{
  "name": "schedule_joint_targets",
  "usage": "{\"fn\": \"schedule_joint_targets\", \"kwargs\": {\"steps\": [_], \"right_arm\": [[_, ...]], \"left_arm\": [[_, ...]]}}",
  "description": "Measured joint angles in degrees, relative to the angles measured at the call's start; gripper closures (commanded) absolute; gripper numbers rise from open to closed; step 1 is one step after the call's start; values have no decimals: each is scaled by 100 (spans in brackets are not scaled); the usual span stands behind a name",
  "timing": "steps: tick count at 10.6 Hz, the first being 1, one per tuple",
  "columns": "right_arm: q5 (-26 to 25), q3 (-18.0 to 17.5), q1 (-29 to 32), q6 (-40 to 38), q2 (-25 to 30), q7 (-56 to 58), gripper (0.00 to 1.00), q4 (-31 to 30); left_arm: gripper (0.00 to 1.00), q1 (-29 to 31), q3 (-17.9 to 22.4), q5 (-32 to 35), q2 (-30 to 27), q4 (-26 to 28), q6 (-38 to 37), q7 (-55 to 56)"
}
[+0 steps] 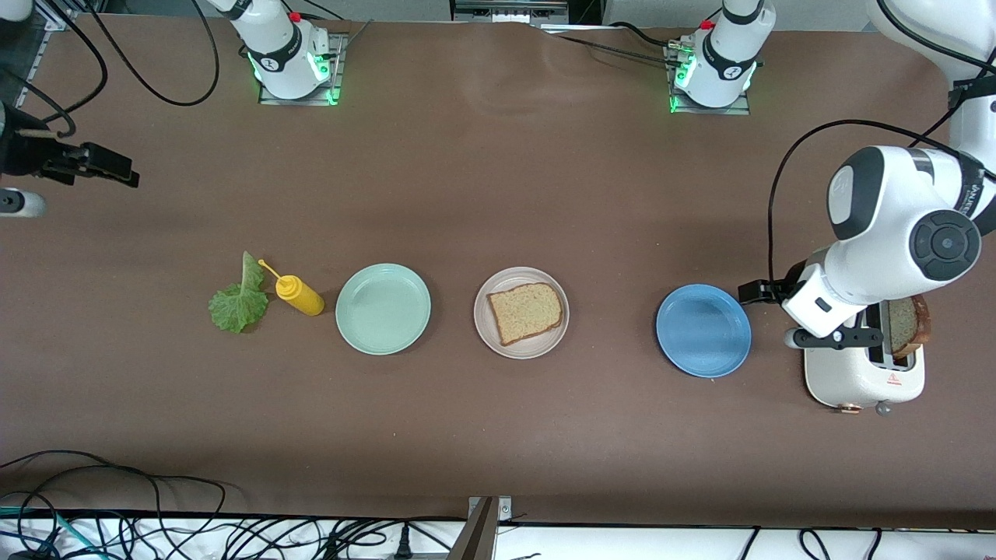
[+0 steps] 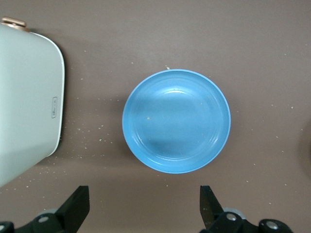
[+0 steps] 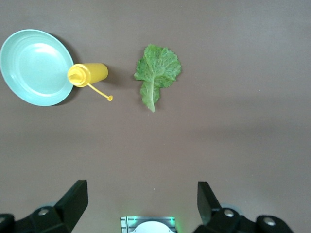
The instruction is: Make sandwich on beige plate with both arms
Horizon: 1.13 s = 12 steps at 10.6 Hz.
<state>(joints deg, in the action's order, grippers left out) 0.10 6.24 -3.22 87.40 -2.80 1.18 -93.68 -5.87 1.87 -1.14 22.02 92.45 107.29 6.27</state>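
Note:
The beige plate [image 1: 492, 336] lies mid-table with one slice of brown bread [image 1: 525, 311] on it. A second slice [image 1: 905, 324] stands in a white toaster [image 1: 856, 377] at the left arm's end. The green lettuce leaf [image 1: 240, 299] lies flat on the table toward the right arm's end; it also shows in the right wrist view [image 3: 156, 73]. My left gripper [image 1: 839, 337] [image 2: 143, 206] is open and empty, up over the toaster's edge beside the blue plate. My right gripper [image 1: 101, 165] [image 3: 141, 204] is open and empty, raised at the right arm's end of the table.
A yellow squeeze bottle [image 1: 299, 294] [image 3: 90, 74] lies between the lettuce and a mint-green plate [image 1: 383, 309] [image 3: 34, 68]. A blue plate [image 1: 703, 330] [image 2: 176, 120] lies between the beige plate and the toaster [image 2: 26, 102]. Cables run along the table's front edge.

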Motion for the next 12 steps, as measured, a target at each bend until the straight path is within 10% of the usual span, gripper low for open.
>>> {"fn": "schedule_joint_targets", "kwargs": {"steps": [8,12], "right_arm": [[-300,1,1,3559,-835,-140,0,-2417],[-290,4,12,4660,-1747,-590,0,-2601]], "left_arm": [[0,65,44,0,-323,-14,-109,0],[0,134,70,0,-337,-38,-148,0]]}}
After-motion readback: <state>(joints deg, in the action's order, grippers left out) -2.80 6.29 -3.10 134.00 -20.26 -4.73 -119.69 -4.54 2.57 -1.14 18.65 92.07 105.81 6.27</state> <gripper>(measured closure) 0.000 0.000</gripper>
